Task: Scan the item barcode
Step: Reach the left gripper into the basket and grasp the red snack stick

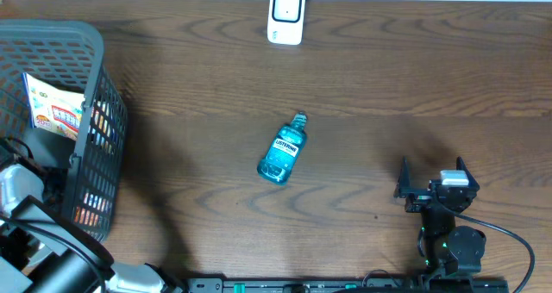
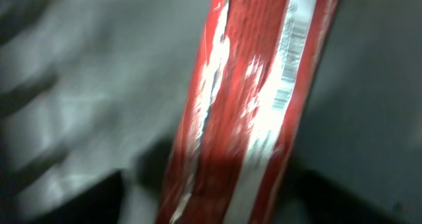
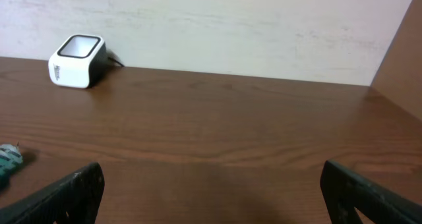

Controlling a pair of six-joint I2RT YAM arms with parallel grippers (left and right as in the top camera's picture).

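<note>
At the left edge of the tabletop the grey basket is standing, and I am reaching down into it with my left arm. A bright packet is leaning inside it at the far side. My left gripper is hanging right over a long red packet in the basket. I think this is the thing I am trying to scan. Its barcode is showing on a white stripe along one side. The wrist picture is blurry. Two dark shapes low down, one on each side of the packet, are likely my fingers. They are still open, not yet squeezing it.

The packet is looking shiny and crinkly, so I am guessing it is light, soft and a bit slippery. I am planning to hold it by its two flat sides near the middle, gently, so it is not getting squashed. I am keeping my fingers off the white stripe.

In the middle of the tabletop a blue bottle is lying on its side. At the far edge, near the middle, the white scanner is waiting. Near the front right corner my right gripper is resting wide open, holding nothing.
</note>
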